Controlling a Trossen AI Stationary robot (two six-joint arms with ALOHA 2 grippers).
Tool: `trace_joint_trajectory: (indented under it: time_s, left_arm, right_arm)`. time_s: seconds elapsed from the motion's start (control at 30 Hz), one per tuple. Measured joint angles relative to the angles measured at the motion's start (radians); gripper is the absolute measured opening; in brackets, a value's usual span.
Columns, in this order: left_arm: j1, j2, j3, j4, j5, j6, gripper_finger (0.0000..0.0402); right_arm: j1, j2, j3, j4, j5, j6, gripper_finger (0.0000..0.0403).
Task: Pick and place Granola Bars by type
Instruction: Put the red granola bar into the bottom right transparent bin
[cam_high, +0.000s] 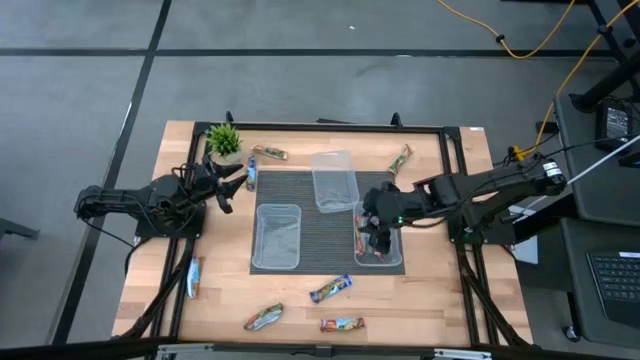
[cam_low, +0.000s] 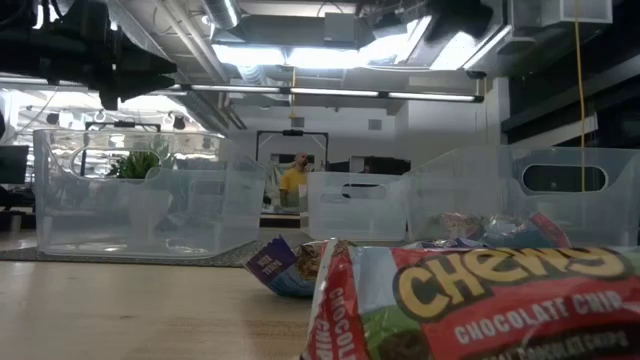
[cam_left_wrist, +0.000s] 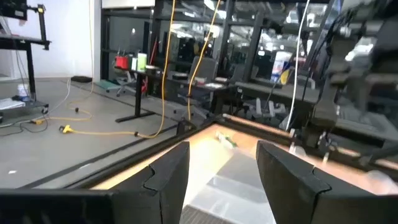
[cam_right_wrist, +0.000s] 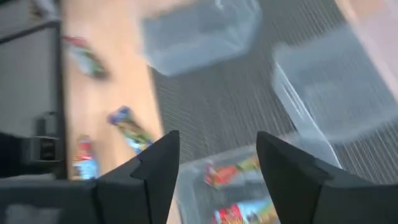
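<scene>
Granola bars in shiny wrappers lie scattered on the wooden table: a blue one, two more at the near edge, a blue one at the left, and others at the far side. Red-orange bars lie flat in the right clear tub. My right gripper hangs open above that tub, slanting down, with nothing between its fingers. My left gripper waits open and level at the table's left, beside a blue bar.
Two more clear tubs stand on the dark mat: one at the left, one at the far middle. A small green plant stands at the far left corner. In the low view a Chewy bar lies closest to the camera.
</scene>
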Motion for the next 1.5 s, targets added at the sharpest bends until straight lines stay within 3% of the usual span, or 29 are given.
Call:
trace_joint_trajectory:
  time_s: [0.17, 0.33, 0.47, 0.6, 0.8, 1.07, 1.27, 1.5]
  left_arm:
    - [0.0, 0.0, 0.0, -0.022, 0.0, 0.0, 0.018]
    - [0.0, 0.0, 0.0, -0.023, 0.038, 0.0, 0.018]
    - [0.0, 0.0, 0.0, -0.061, 0.119, 0.0, 0.018]
    - [0.0, 0.0, 0.0, -0.106, 0.189, -0.013, 0.018]
    - [0.0, 0.0, 0.0, -0.12, 0.195, -0.06, 0.018]
    - [0.0, 0.0, 0.0, -0.127, 0.194, -0.061, 0.018]
    - [0.0, 0.0, 0.0, -0.127, 0.194, -0.069, 0.018]
    - [0.0, 0.0, 0.0, -0.129, 0.206, -0.115, 0.018]
  right_arm:
    - [0.085, 0.013, 0.079, 0.067, -0.104, -0.114, 0.0215]
    - [0.214, 0.093, 0.158, 0.099, -0.113, -0.126, 0.0215]
    - [0.307, 0.212, 0.298, 0.098, -0.119, -0.116, 0.0215]
    - [0.377, 0.335, 0.509, -0.039, -0.068, -0.109, 0.0215]
    - [0.434, 0.473, 0.731, -0.248, 0.0, -0.119, 0.0215]
    - [0.46, 0.577, 0.714, -0.287, -0.019, -0.144, 0.0215]
    - [0.465, 0.676, 0.626, -0.182, -0.06, -0.113, 0.0221]
    - [0.461, 0.778, 0.568, -0.12, -0.074, -0.008, 0.0299]
